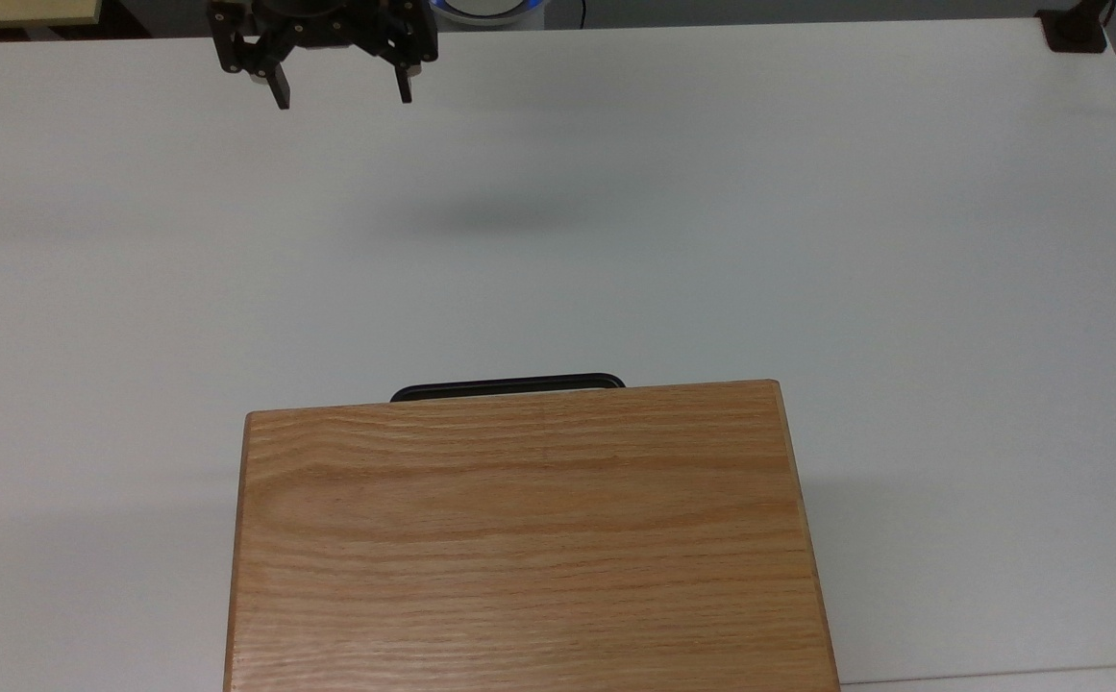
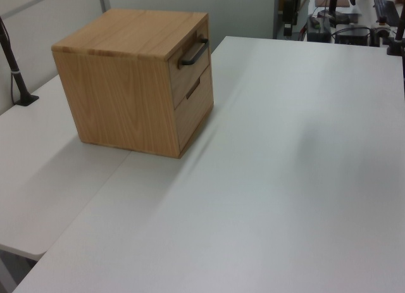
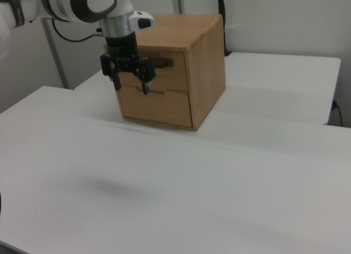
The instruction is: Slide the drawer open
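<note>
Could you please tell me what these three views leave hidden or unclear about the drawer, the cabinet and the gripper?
- Drawer inside: hidden in all views, since it sits shut within the cabinet.
- Drawer front, top view: covered by the cabinet top; the handle pokes out.
- Handle, right view: partly hidden behind the gripper.
- Cabinet's near end, top view: cut off by the bottom edge.
- Arm, top view: cut off above the gripper.

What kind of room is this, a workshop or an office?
Most likely a robotics lab. A robot arm's end effector hangs open above a bare white table holding just a small oak cabinet with a black-handled drawer, and electronics and cables crowd a bench behind.
</note>
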